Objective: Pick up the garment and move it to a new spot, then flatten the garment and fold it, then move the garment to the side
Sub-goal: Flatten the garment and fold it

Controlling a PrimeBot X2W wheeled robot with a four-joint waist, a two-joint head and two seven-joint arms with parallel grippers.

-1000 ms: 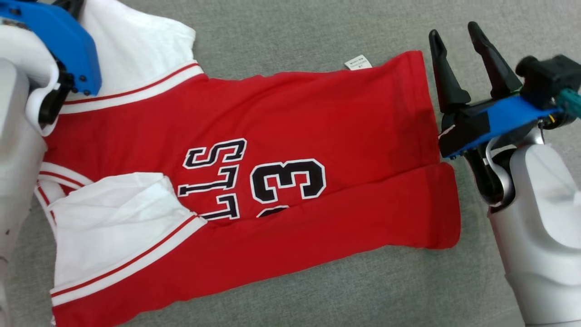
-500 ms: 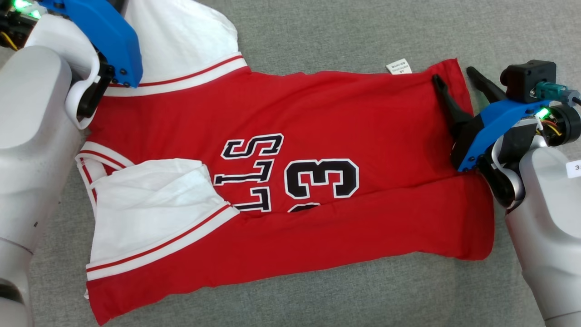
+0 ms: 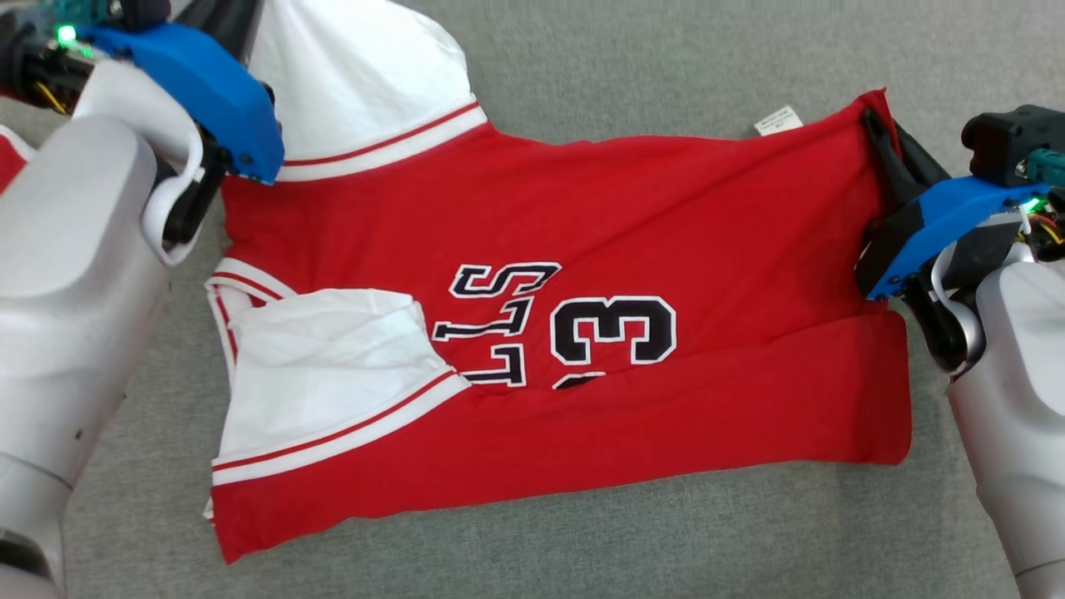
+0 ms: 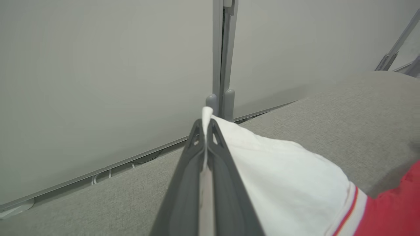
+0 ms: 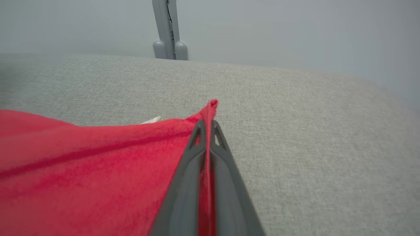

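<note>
Garment [image 3: 707,208] is a red jersey with white sleeves. It's lying spread out on the grey fabric surface [image 3: 666,50] with the black number facing up and the near long edge folded over. My left gripper [image 4: 205,127] is pinched tight on the far white sleeve [image 4: 279,177], and my right gripper [image 5: 207,126] is clamped on the far red hem corner [image 5: 211,106]. A little white label [image 3: 778,121] pokes out just beside that corner.

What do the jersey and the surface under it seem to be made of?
The jersey looks like soft knit fabric, matte, perhaps cotton or polyester: it creases and folds limply. The surface looks like grey woven cloth, matte: a fine speckled weave shows.
</note>
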